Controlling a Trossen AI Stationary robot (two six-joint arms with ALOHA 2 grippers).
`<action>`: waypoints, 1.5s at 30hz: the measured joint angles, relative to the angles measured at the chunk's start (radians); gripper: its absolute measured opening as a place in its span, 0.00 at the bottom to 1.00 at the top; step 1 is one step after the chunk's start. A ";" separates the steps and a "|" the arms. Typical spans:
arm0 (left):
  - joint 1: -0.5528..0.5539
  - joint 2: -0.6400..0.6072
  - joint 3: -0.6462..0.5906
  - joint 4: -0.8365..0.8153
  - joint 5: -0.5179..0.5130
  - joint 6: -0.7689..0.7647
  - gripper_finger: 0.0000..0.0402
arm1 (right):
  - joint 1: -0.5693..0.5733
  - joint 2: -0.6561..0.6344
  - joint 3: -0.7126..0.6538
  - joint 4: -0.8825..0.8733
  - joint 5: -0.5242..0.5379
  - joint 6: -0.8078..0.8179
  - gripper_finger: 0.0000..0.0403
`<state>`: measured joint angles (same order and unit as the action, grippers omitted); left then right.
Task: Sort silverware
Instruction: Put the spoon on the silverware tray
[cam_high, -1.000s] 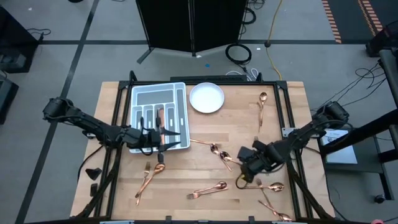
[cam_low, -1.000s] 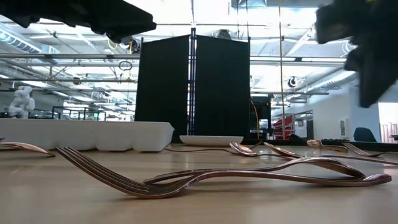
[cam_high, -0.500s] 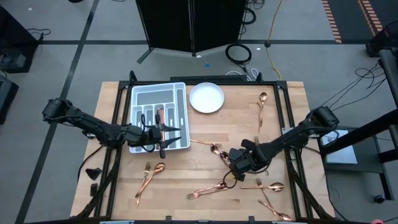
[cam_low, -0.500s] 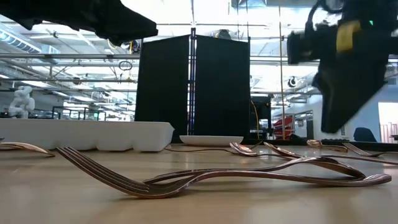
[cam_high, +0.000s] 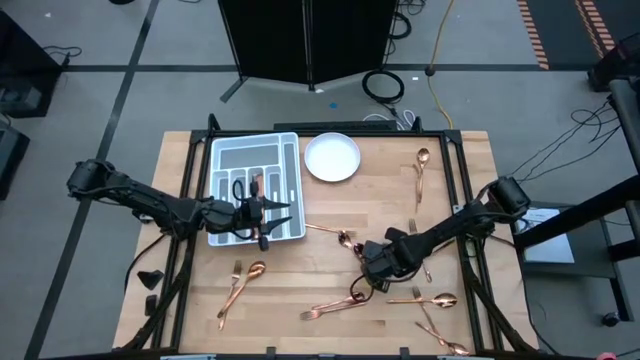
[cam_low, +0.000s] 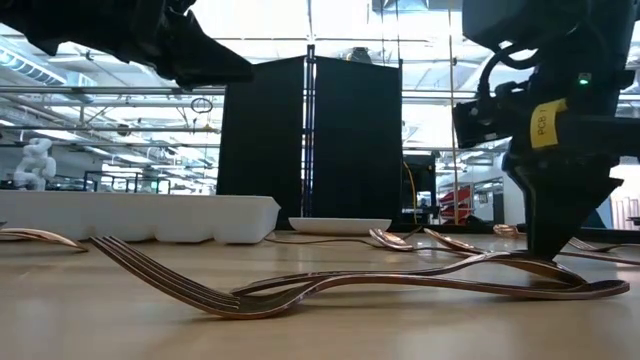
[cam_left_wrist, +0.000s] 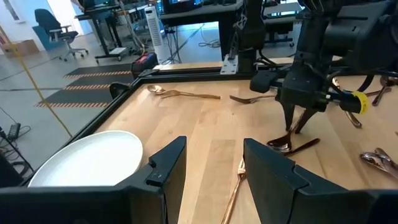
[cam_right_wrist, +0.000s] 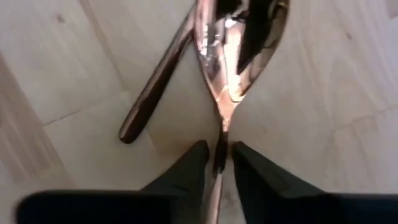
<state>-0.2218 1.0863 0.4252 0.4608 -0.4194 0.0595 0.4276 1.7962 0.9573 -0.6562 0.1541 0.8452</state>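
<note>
Copper silverware lies scattered flat on the wooden table: a fork and spoon pair (cam_high: 335, 304) (cam_high: 240, 281), pieces near the left gripper and others at the right (cam_high: 421, 172). My right gripper (cam_high: 366, 279) is down at the table on a spoon (cam_right_wrist: 239, 50), whose bowl lies beyond the fingertips; a second handle (cam_right_wrist: 155, 93) lies beside it. My left gripper (cam_left_wrist: 214, 168) is open and holds nothing; it hovers over the near right part of the grey tray (cam_high: 228, 160). One copper piece (cam_high: 257, 183) lies in a tray compartment. My right gripper has the spoon's thin neck (cam_right_wrist: 219, 146), just behind the bowl, between its two fingertips (cam_right_wrist: 200, 158). It comes from above, pointing down, with one finger on each side of the handle. The spoon lies flat on the table.
A white round plate (cam_high: 332, 157) stands beside the tray at the far edge. More silverware (cam_high: 442, 338) lies near the table's near right corner. Bare wood shows in the table's middle (cam_high: 370, 195). A black panel (cam_low: 310, 140) stands beyond the far edge.
My right gripper has travelled toward the table's left and come down from mid-air until its fingertips reach the spoon on the table. The silverware has kept its place.
</note>
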 joint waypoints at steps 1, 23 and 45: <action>0.000 0.000 0.000 -0.001 0.000 0.000 0.39 | -0.003 -0.001 0.000 -0.001 -0.010 0.001 0.10; 0.000 0.000 0.000 0.053 0.000 -0.033 0.39 | 0.051 -0.286 -0.010 -0.135 0.517 0.209 0.00; -0.001 0.417 0.025 0.502 0.000 -0.290 0.39 | 0.135 -0.369 -0.008 0.012 1.103 0.064 0.00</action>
<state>-0.2224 1.5035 0.4498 0.9625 -0.4194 -0.2310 0.5621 1.4274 0.9489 -0.6437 1.2575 0.9092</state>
